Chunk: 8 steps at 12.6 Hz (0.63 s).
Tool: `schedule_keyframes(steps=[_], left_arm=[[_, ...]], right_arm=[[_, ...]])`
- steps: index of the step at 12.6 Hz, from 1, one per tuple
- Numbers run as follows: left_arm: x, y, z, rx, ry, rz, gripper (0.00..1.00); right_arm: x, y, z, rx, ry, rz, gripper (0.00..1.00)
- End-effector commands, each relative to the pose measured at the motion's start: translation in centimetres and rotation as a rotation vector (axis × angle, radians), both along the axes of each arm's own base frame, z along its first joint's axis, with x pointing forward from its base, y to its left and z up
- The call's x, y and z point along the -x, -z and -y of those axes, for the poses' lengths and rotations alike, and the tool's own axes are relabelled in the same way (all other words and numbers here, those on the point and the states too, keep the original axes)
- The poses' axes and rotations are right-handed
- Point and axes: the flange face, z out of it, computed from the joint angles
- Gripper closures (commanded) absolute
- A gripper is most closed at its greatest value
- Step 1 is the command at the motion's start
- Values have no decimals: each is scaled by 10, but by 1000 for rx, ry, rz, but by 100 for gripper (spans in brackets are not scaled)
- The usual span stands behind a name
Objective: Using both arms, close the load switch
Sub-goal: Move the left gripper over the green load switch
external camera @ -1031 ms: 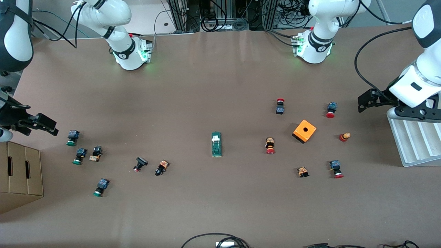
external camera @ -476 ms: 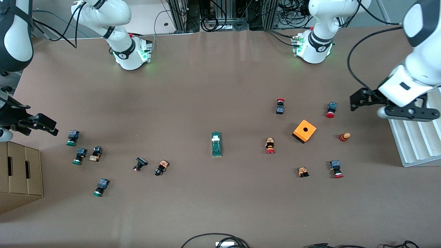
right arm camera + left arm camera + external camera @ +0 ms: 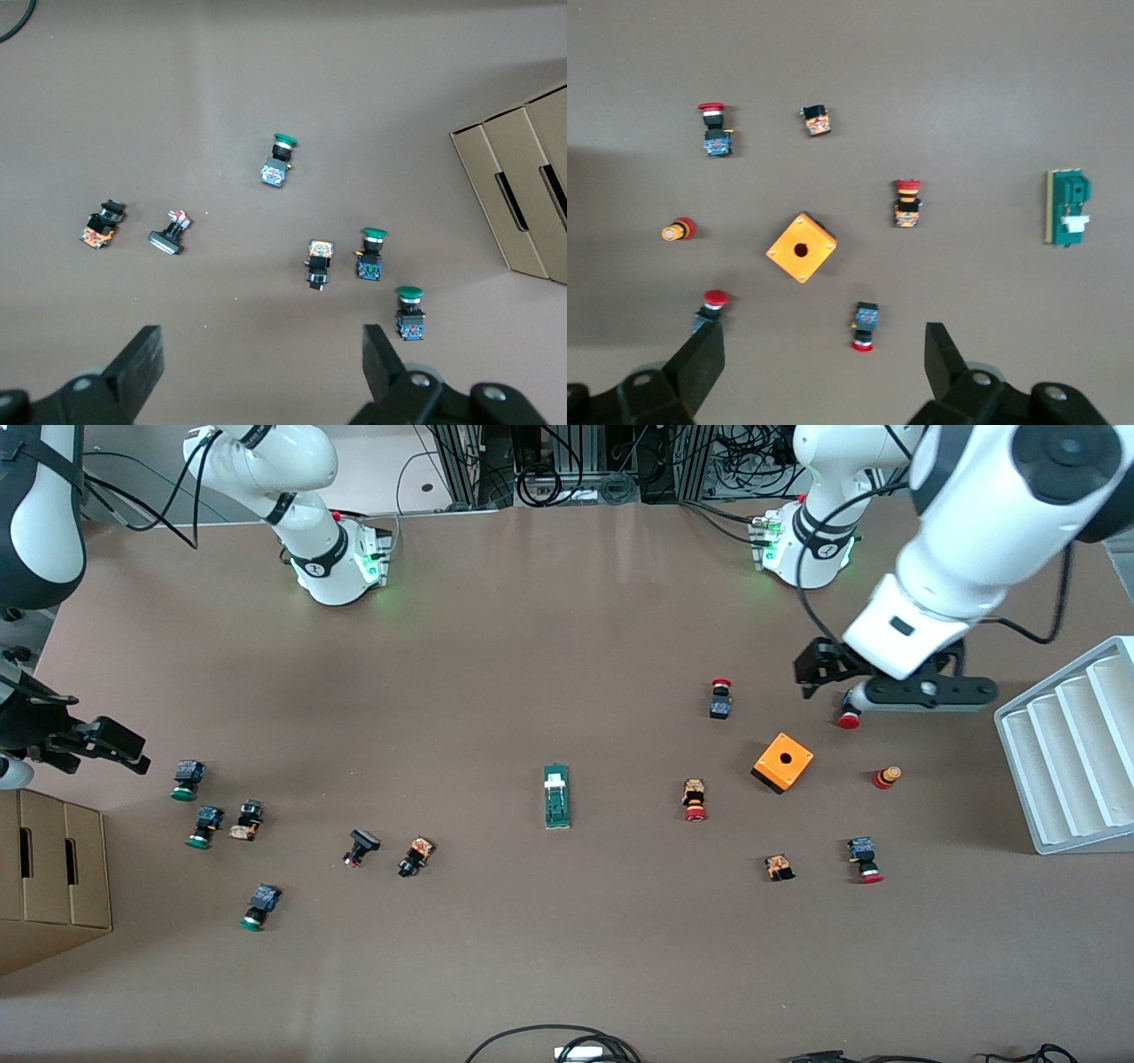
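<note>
Evidently nothing had yet been touched: the load switch [image 3: 556,796] lay flat near the middle of the table [image 3: 567,646], its white sliding block [image 3: 555,781] sitting at the end toward the robots' bases, so the closing was, as I judge it, not yet begun; it lay well apart from every gripper. The left gripper [image 3: 826,680] hung in the air over the red-capped push button [image 3: 850,718] beside the orange box [image 3: 783,762], fingers [image 3: 700,363] spread wide and holding nothing; from its wrist view the switch showed off to one edge, which suggests the arm was on its way toward it rather than aiming at the buttons below. The right gripper [image 3: 106,744] hovered over the table edge at the right arm's end, above the cardboard box [image 3: 49,872] and near the green-capped buttons [image 3: 186,779], likewise spread and empty, fingers [image 3: 137,363] wide apart; it appeared to wait. Since the bar is slim and loose on the table, one arm would probably need to steady it while the other pushed the block.
</note>
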Motion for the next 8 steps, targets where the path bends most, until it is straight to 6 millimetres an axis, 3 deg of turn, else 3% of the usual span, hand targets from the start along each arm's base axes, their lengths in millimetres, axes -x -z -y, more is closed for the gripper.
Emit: schedule_keyframes(steps=[1,5,8], left_arm=[[1,0,26,18,-47,23,0],[11,13,87,1,-119,83,0],[17,20,116,16,-159,128,0]], right_arm=[[-1,-1,2,13,-15,11,0],[0,0,4,12,-12,5,0],[0,-1,2,12,-15,5,0]])
